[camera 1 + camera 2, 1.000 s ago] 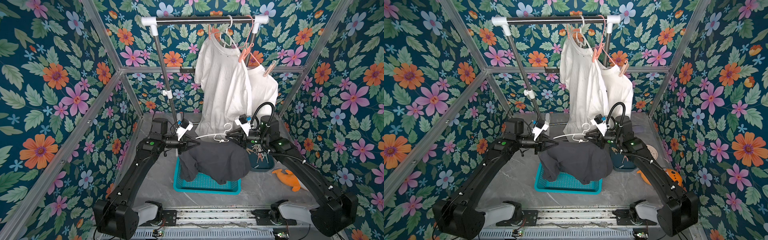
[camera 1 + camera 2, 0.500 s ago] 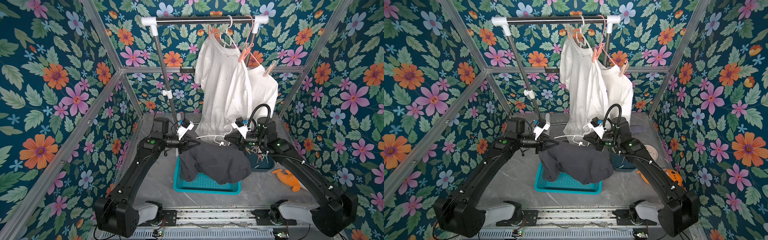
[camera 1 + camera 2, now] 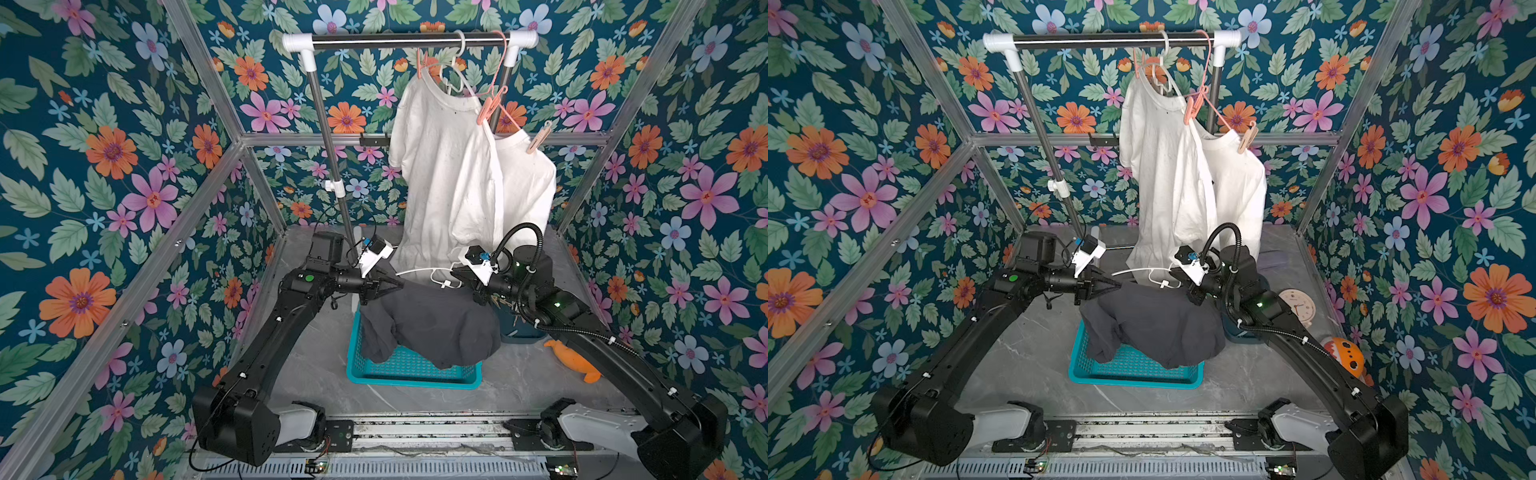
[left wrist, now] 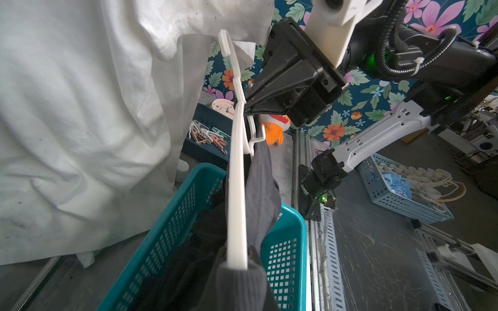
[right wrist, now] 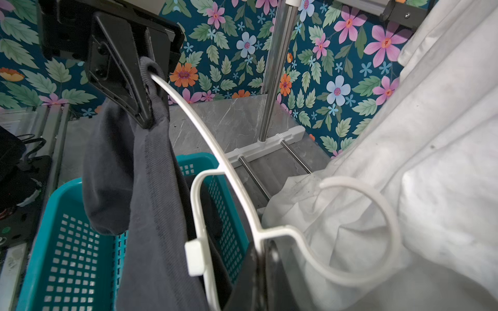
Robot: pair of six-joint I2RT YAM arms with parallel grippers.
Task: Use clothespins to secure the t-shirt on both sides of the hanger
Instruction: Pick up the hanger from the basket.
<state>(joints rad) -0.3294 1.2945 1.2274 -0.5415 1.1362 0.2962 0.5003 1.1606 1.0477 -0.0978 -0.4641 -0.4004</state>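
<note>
In both top views, the left claw [image 3: 400, 284] is pressed together on one shoulder of the dark grey t-shirt [image 3: 428, 322] and the hanger end inside it. The shirt sags into a teal basket [image 3: 411, 380] on the table [image 3: 316, 374]. The right claw [image 3: 457, 275] pinches the white hanger [image 3: 415, 271] at its neck. A salmon clothespin [image 3: 488, 110] and a beige clothespin [image 3: 538, 141] grip the white t-shirts [image 3: 440, 166] hanging on the rail [image 3: 407, 39].

In the left wrist view, loose clothespins [image 4: 207, 136] lie in a dark tray [image 4: 199, 153] beyond the basket, near an orange toy [image 4: 273, 132].

In the right wrist view, the left claw clamps grey fabric where the hanger arm enters it, and the hanger's hook rests against white cloth.
</note>
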